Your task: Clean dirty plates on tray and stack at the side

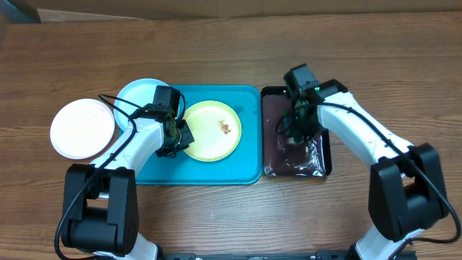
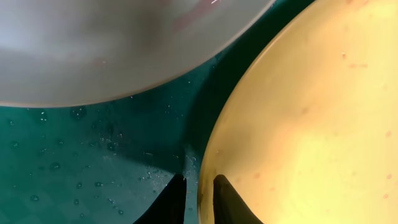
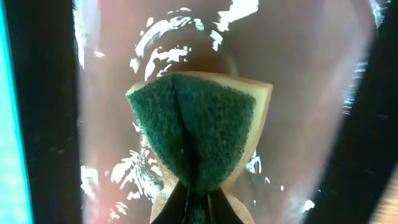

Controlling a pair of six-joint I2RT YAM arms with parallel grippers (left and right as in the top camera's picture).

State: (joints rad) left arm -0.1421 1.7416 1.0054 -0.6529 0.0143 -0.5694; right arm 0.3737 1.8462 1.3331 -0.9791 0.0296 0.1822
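The wooden table (image 1: 231,50) carries the large turquoise tray (image 1: 216,173) at its middle, with a narrower dark tray (image 1: 273,115) just beside it on the right, its wet bottom glinting. Three plates lie to the left and centre. The white plate (image 1: 83,128) sits on the bare table left of the turquoise tray. The light blue plate (image 1: 137,94) rests at that tray's far-left corner and is partly covered by the left arm. The pale yellow plate (image 1: 209,133) lies flat inside the turquoise tray, near its middle, and bears a small reddish-brown smear (image 1: 226,128) right of its centre.

The right gripper (image 3: 196,190) hangs over the dark tray and pinches a green-faced sponge (image 3: 196,118), folded between its fingers, with a strip of yellow foam showing along the edge. The left gripper (image 2: 199,180) is down at the left rim of the pale yellow plate, jaws narrow with that rim between them. Water droplets speckle the tray floor beside it.
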